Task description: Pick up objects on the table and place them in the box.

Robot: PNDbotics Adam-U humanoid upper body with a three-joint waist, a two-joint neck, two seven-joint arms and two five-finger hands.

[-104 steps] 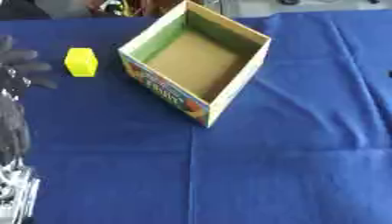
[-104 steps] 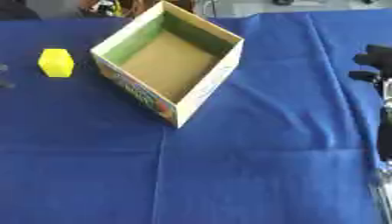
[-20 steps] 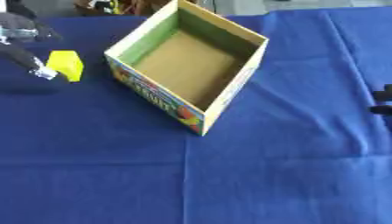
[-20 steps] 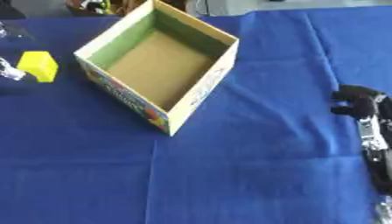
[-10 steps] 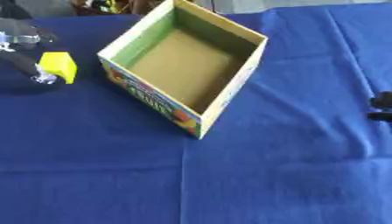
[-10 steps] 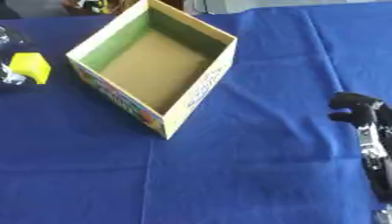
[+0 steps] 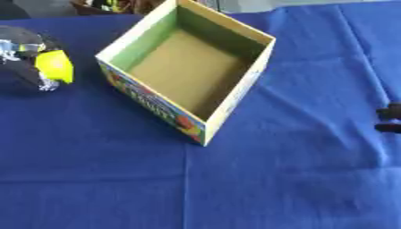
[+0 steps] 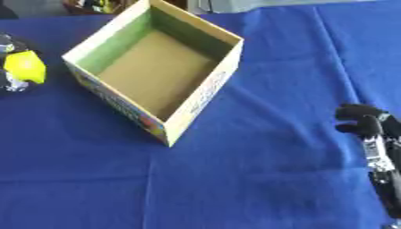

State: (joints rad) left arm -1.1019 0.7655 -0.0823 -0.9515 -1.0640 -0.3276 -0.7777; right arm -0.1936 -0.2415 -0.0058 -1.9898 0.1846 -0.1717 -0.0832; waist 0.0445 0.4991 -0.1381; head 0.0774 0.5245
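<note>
A small yellow block [image 7: 56, 66] is at the far left of the blue table, with my left hand [image 7: 22, 60] curled round it from the left. An open cardboard box [image 7: 190, 69] with a bare brown floor and a colourful printed side stands just right of the block, empty inside. My right hand [image 8: 365, 123] rests at the right edge in the right eye view, fingers relaxed and holding nothing, well clear of the box.
A blue cloth [image 7: 282, 179] covers the table, with fold creases across the near part. Dark clutter [image 7: 109, 5] lies beyond the far edge, behind the box.
My left hand has closed in round the yellow block. The whole picture has shifted a little, so the camera moved. My right hand has moved lower.
</note>
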